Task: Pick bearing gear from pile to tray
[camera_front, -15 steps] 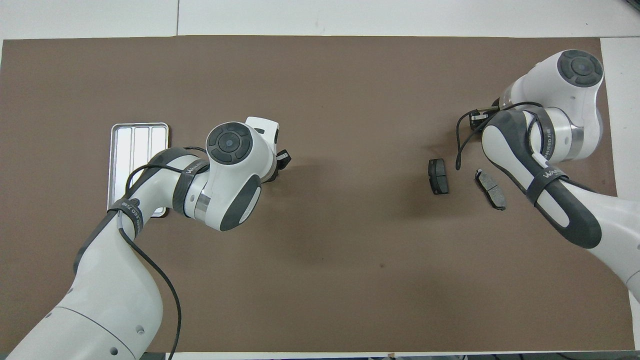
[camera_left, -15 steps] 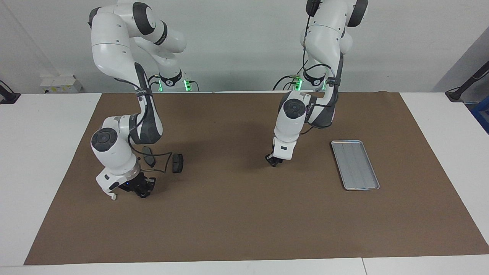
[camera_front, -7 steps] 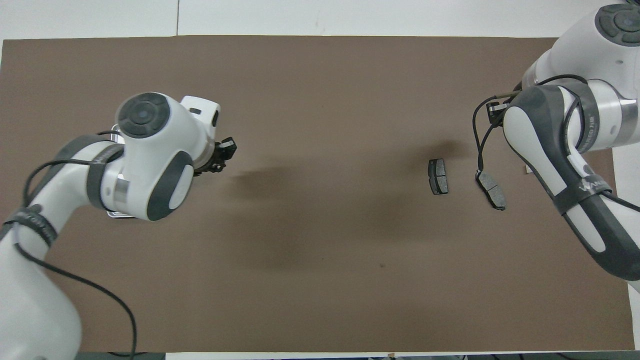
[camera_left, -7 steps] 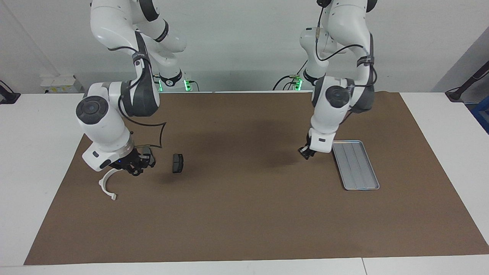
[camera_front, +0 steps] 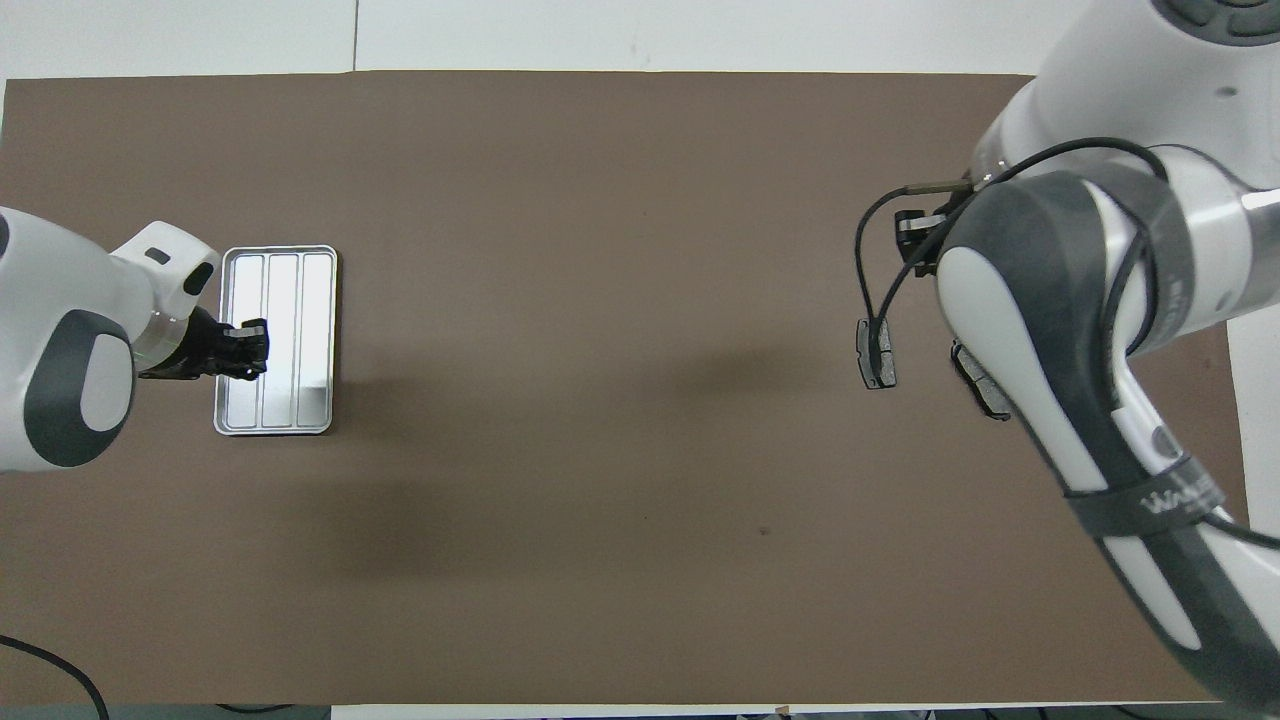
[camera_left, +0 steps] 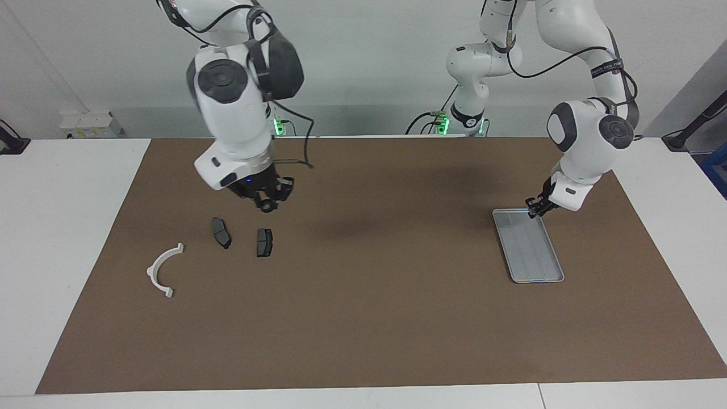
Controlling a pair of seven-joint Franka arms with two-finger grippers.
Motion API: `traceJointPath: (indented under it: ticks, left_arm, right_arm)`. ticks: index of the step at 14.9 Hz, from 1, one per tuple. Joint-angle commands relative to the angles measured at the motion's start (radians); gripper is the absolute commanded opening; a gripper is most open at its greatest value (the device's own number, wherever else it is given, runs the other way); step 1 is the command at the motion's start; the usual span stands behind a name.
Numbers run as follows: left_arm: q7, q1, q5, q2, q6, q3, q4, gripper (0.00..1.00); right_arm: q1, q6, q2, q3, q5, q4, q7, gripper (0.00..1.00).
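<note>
1. Facing view: the left gripper [camera_left: 535, 207] hangs just above the end of the tray [camera_left: 531, 250] that is nearest the robots. Half a second ago it hung over the mat [camera_left: 375, 318] beside the tray, toward the table's middle.
2. Its fingertips are a little apart. Whether a small part sits between them cannot be told.
3. The right gripper [camera_left: 268, 203] is up in the air over the mat, above a spot farther from the robots than the pads. Half a second ago it was low, beside the arc [camera_left: 163, 271] and in front of one pad. Whether its opening is wide or narrow I cannot tell.
4. The pile lies toward the right arm's end: two pads [camera_left: 221, 232] [camera_left: 264, 242] side by side, the arc apart from them and farther from the robots. None has moved. No bearing gear can be picked out.
5. The tray lies flat toward the left arm's end, in the same place as before.
6. Overhead view: the left gripper [camera_front: 246, 347] is over the tray [camera_front: 310, 300]. Earlier it was over bare mat beside it.
7. The right gripper [camera_front: 912, 238] peeks out from under its arm. One pad [camera_front: 868, 345] is crossed by a black cable [camera_front: 862, 262]. The other pad [camera_front: 972, 375] is half hidden by the arm.
8. A dark strap [camera_front: 1150, 497] on the right arm bears white lettering that begins "WAN". The rest is not legible.
</note>
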Motion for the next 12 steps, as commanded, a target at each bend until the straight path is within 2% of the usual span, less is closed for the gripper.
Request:
traceJointPath:
  ticks: [1, 3, 6, 9, 12]
  left_arm:
    - [0.007, -0.004, -0.016, -0.009, 0.115, -0.015, -0.073, 0.12]
    - [-0.024, -0.015, -0.045, -0.002, 0.153, -0.015, -0.087, 0.12]
    - [-0.054, -0.033, -0.045, 0.011, 0.182, -0.015, -0.110, 0.12]
    - [-0.049, -0.033, -0.045, 0.014, 0.259, -0.015, -0.166, 0.12]
    - [-0.055, -0.035, -0.045, 0.018, 0.273, -0.015, -0.181, 0.15]
  right_arm:
    - [0.129, 0.038, 0.017, -0.003, 0.043, 0.021, 0.317, 0.00]
    - [0.212, 0.105, 0.040, -0.005, 0.039, 0.020, 0.476, 0.00]
    - [0.301, 0.211, 0.106, -0.005, 0.019, 0.018, 0.617, 0.00]
    - [0.328, 0.320, 0.161, -0.005, -0.003, -0.012, 0.674, 0.00]
    - [0.375, 0.392, 0.270, -0.006, -0.118, -0.008, 0.744, 0.00]
